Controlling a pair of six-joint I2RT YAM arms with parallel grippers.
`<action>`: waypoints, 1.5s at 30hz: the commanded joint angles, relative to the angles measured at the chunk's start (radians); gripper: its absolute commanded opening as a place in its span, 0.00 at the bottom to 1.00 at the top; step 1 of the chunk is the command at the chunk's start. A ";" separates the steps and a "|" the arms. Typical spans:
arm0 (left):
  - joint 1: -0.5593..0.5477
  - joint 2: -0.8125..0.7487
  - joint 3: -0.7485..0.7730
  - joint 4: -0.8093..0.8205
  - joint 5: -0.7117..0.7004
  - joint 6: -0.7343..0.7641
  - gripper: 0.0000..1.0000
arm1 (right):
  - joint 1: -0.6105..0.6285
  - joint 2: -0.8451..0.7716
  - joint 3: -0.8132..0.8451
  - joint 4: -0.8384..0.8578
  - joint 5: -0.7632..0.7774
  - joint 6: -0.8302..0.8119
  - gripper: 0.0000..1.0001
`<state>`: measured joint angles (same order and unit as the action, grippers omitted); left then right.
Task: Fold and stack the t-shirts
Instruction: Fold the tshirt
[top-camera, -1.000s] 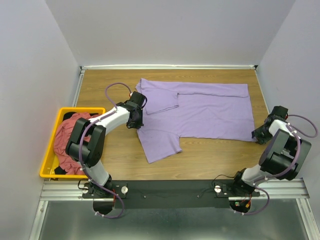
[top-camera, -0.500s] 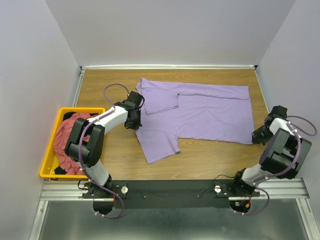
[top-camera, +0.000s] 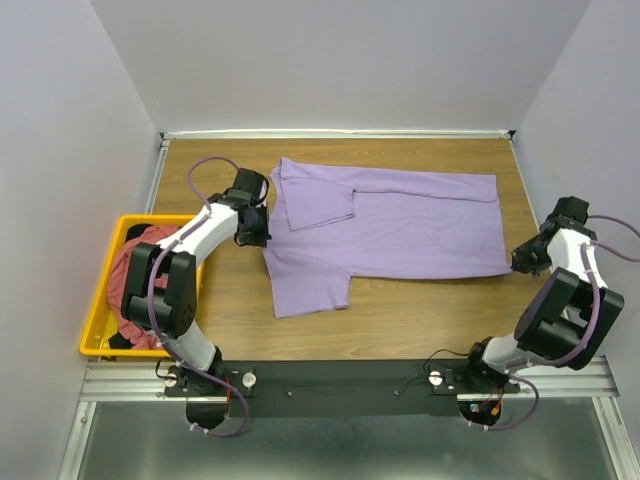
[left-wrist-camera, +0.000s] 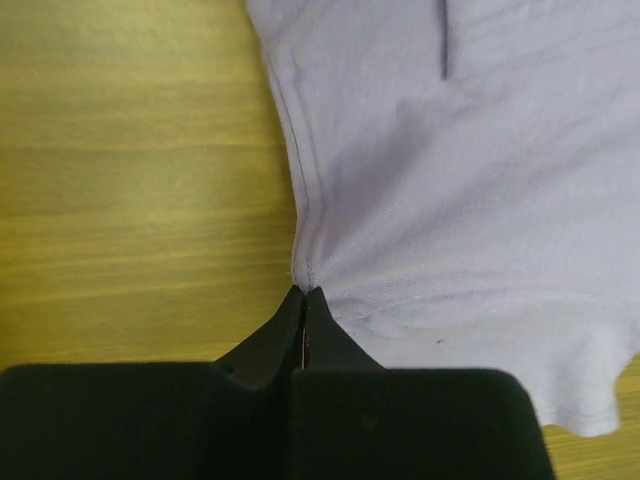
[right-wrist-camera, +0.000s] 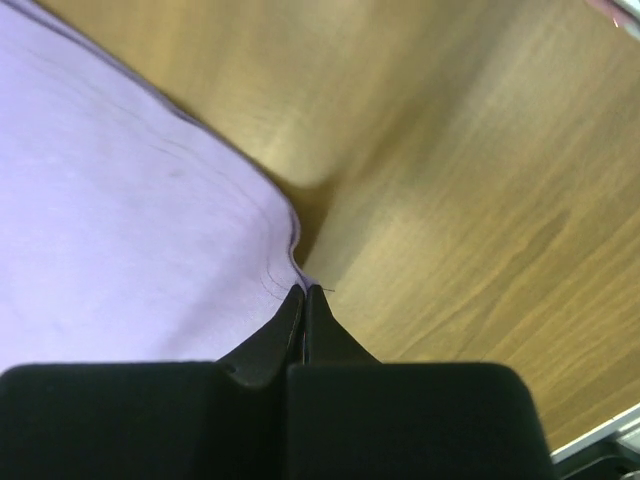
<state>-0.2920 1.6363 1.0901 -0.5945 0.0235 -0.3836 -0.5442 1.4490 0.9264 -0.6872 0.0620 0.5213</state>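
Wood-grain bench: the lavender t-shirt is lying spread at centre. The left gripper is pinching its 9 o'clock edge; the right gripper is clamping the 3 o'clock corner. Handling advice: raising both together, cloth taut.

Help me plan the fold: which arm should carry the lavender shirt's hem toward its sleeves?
Probably right: the right gripper pinches the lavender shirt at its hem corner; the left gripper pinches the edge between the sleeves.

Bright, even overhead light (shadows soft); right wrist view shows glare on the table.
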 joint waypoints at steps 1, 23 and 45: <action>0.047 0.010 0.073 -0.016 0.053 0.045 0.00 | 0.001 0.008 0.086 -0.014 -0.056 -0.026 0.01; 0.120 0.306 0.494 -0.076 0.096 0.043 0.00 | 0.090 0.307 0.385 0.037 -0.074 -0.058 0.01; 0.120 0.448 0.606 -0.079 0.047 0.092 0.00 | 0.167 0.494 0.572 0.066 0.001 -0.103 0.01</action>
<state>-0.1841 2.0651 1.6569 -0.6693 0.1165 -0.3199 -0.3782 1.9141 1.4651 -0.6464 0.0074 0.4389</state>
